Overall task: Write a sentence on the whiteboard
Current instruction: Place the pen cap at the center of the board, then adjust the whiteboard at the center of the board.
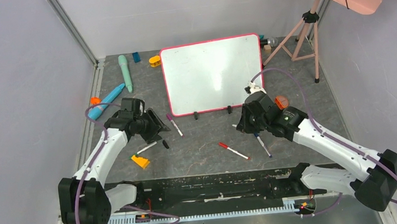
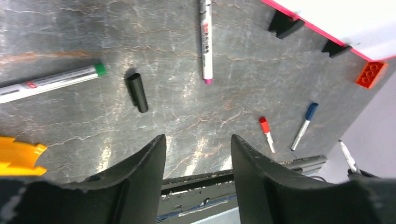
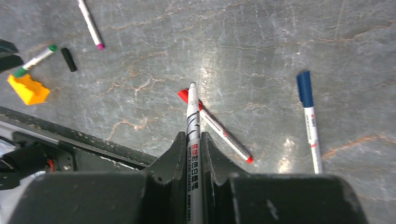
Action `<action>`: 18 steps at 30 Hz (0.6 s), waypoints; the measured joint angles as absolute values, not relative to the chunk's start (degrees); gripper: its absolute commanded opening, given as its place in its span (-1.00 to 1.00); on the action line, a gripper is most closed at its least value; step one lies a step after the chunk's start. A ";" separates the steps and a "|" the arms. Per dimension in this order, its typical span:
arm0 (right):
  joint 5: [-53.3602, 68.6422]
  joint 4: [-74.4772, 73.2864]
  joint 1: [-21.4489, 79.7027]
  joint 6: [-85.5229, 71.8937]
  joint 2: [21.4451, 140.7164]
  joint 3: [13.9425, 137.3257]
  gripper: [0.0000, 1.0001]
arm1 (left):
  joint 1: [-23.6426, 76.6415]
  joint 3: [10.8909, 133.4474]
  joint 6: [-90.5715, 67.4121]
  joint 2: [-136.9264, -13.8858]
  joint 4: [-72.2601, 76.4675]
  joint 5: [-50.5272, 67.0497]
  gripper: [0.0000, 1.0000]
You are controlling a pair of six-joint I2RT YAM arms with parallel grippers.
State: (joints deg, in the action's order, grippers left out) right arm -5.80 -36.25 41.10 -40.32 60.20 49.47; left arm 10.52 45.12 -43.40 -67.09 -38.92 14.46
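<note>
Room for moving is the grey tabletop (image 1: 199, 145) between my arms, walled left and right; the whiteboard (image 1: 212, 75) stands upright at back centre. My right gripper (image 3: 192, 140) is clamped on an uncapped marker (image 3: 193, 116) above a red pen (image 3: 226, 137). My left gripper (image 2: 198, 144) hangs part-open, holding nothing. A blue pen (image 3: 309, 116), a black cap (image 2: 137, 92) and a purple pen (image 2: 205, 42) lie scattered before the board.

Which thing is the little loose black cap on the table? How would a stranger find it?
Find the whiteboard standing at the back of the table, then come forward from its left corner past the purple-tipped marker. The black cap lies just off the tip of the green-ended marker. It's the only short, all-black piece; the pens around it are long and white.
</note>
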 measured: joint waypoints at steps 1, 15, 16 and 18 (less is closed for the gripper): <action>-5.89 -38.00 41.06 -39.38 61.32 50.92 -1.00 | 10.52 45.36 -43.09 -67.09 -38.92 15.57 0.48; -10.83 -63.13 41.01 -30.89 88.51 85.97 -1.00 | 10.94 49.36 -41.67 -62.63 -31.90 26.59 0.99; -10.61 -63.59 40.99 -29.87 89.47 85.97 -1.00 | 11.00 49.89 -41.67 -62.63 -30.79 26.57 0.99; -9.89 -63.88 40.91 -28.05 89.91 84.71 -1.00 | 11.03 50.28 -41.67 -62.57 -29.08 25.82 0.99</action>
